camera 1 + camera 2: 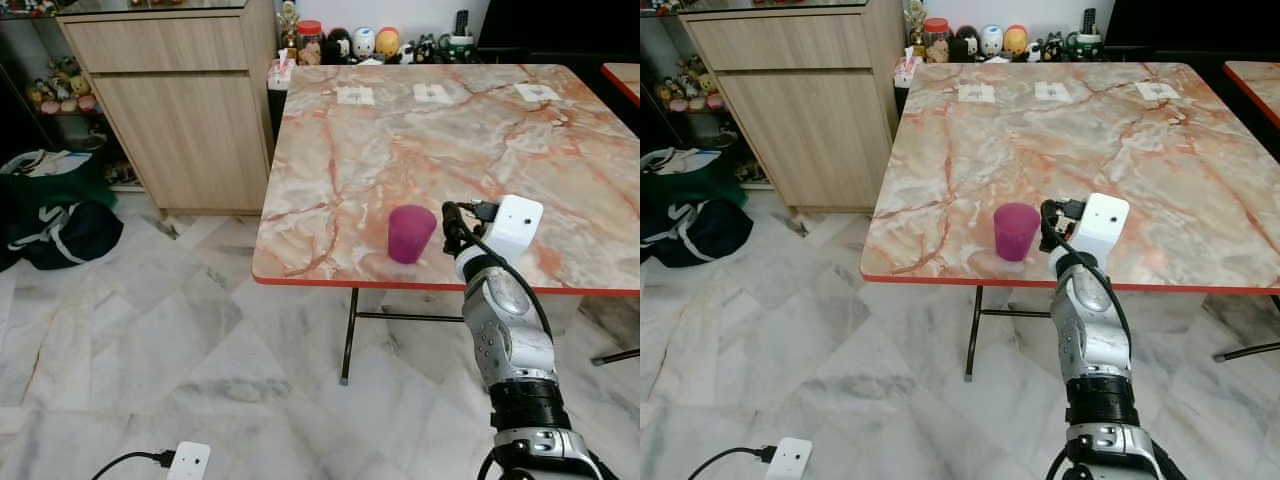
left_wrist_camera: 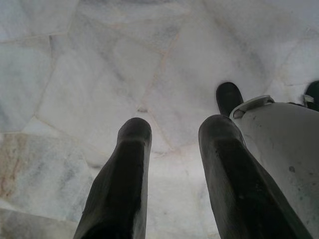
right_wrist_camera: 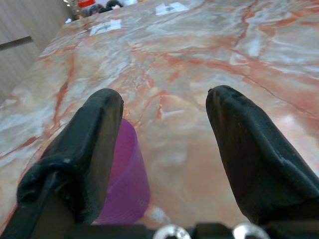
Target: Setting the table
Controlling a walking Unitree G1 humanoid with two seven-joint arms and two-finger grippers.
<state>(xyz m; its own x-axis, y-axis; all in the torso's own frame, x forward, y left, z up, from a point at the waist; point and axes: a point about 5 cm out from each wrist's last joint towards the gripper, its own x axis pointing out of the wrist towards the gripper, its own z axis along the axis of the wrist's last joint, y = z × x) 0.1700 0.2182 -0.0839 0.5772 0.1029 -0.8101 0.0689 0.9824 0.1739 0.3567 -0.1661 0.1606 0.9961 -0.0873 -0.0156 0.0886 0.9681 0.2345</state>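
A purple plastic cup [image 1: 411, 233] is standing upright on the marble-patterned counter [image 1: 450, 140], close to its near red-trimmed edge and left of the middle. The right gripper [image 3: 164, 129] is hovering just beside the cup, on its right, with its fingers [image 3: 87, 149] spread wide and nothing between them; in the right wrist view the cup is sitting next to one finger, outside the gap rather than inside it. That placement suggests the arm is either lining up sideways for a grasp or has just let the cup go at a place setting; the pictures alone do not settle which. Three small white cards [image 1: 432, 93] are lying in a row toward the far side of the counter, possibly marking places. The left gripper [image 2: 174, 164] is hanging idle over the marble floor [image 1: 150, 340], its fingers apart and holding nothing.
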